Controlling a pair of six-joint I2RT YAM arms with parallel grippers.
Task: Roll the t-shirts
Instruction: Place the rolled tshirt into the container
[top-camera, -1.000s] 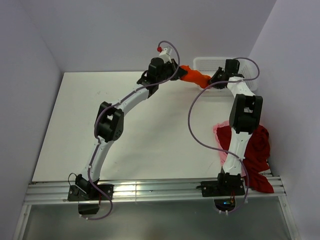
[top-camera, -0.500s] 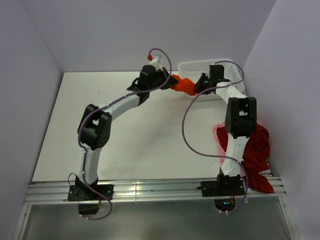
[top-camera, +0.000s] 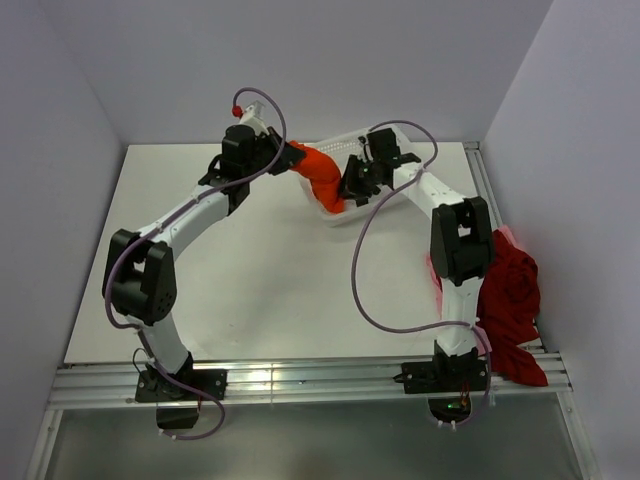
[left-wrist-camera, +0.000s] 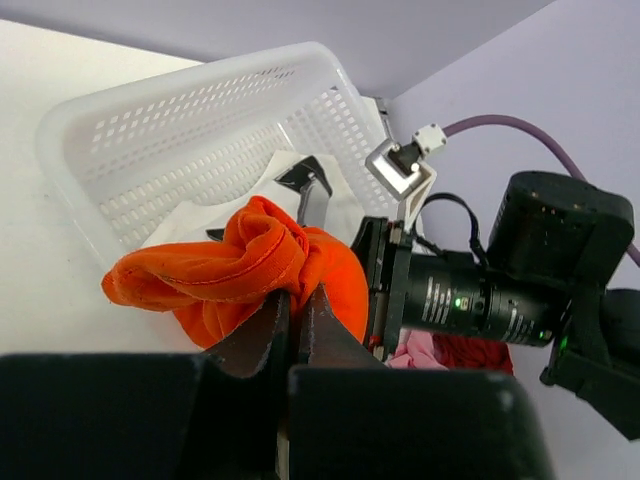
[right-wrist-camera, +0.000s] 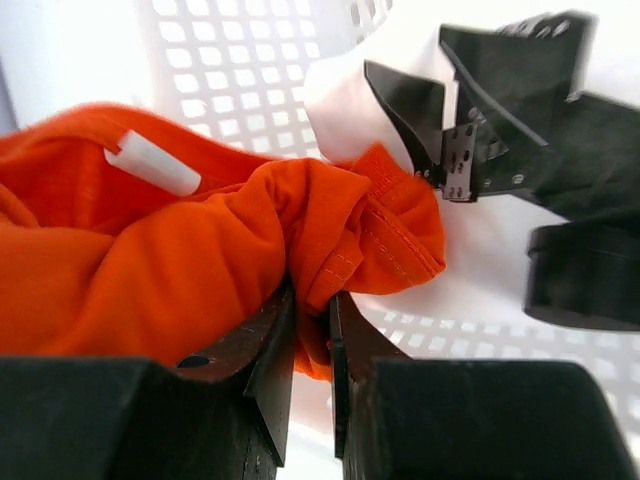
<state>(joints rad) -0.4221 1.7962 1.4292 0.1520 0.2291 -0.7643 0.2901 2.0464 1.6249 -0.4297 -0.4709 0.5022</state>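
Basket: a white mesh basket (left-wrist-camera: 200, 110) sits at the far side of the tabletop (top-camera: 250, 280), right of centre, with its open side turned toward the left wrist camera.
Inside the basket: a pale white layer (left-wrist-camera: 185, 218) lies against the mesh (cloth or paper, I cannot tell which). One bunched end of the orange t-shirt (top-camera: 322, 178) hangs at the basket's mouth, in front of that layer.
Orange t-shirt, place: it is lifted off the tabletop and held between the two arms, above the basket's left edge.
Orange t-shirt, long axis: it is gathered into a thick rope rather than spread flat. It runs from far left at the left arm down to near right at the right arm, and its lower end droops toward the basket.
Orange t-shirt, detail: a small white tag (right-wrist-camera: 152, 162) shows on a fold in the right wrist view, and stitched hems curl outward at the pinched end.
Left gripper (left-wrist-camera: 297, 300): the jaws are pressed together, with a ridge of orange cloth pinched between them.
Right gripper (right-wrist-camera: 312, 300): the jaws are nearly together, clamping a fold of the same orange t-shirt.
Other shirts: a dark red t-shirt (top-camera: 512, 290) lies crumpled at the right edge of the tabletop, spilling over the near rail. A pink t-shirt (top-camera: 437, 268) lies partly under it, behind the right arm.
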